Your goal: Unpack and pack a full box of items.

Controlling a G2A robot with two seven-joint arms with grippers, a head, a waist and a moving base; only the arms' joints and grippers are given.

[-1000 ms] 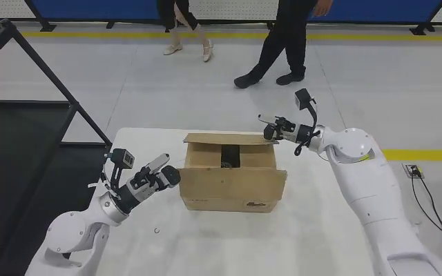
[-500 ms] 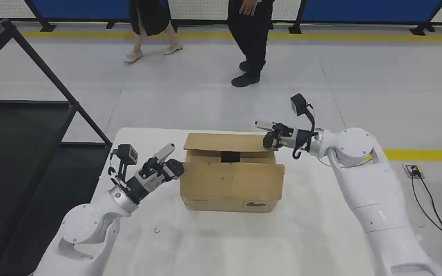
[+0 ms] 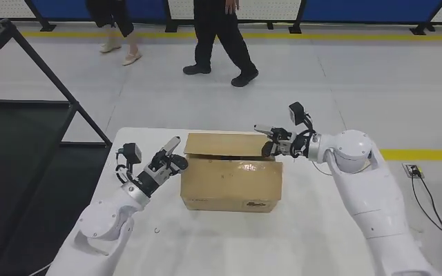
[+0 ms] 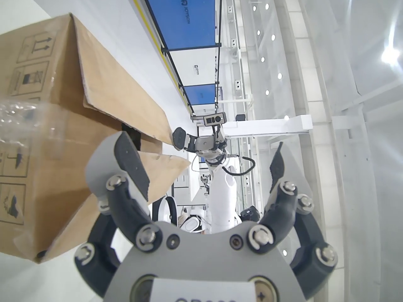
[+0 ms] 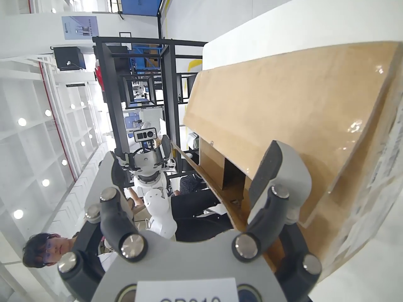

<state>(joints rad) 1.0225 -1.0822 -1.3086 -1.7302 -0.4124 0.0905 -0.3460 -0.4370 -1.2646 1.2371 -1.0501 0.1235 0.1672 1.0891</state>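
Here, box (image 3: 231,183) between left fingers (image 4: 126,155), right fingers (image 5: 283,171)

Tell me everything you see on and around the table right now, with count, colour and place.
brown cardboard box: one, brown, middle of the table, top flaps nearly shut
white table: one, white, under the box
small dark item: one, dark, on the table in front of the box, unidentifiable
black metal frame: one, black, beside the table
left gripper: one, grey-black, open, at the box's left end
right gripper: one, grey-black, open, at the right end's flap
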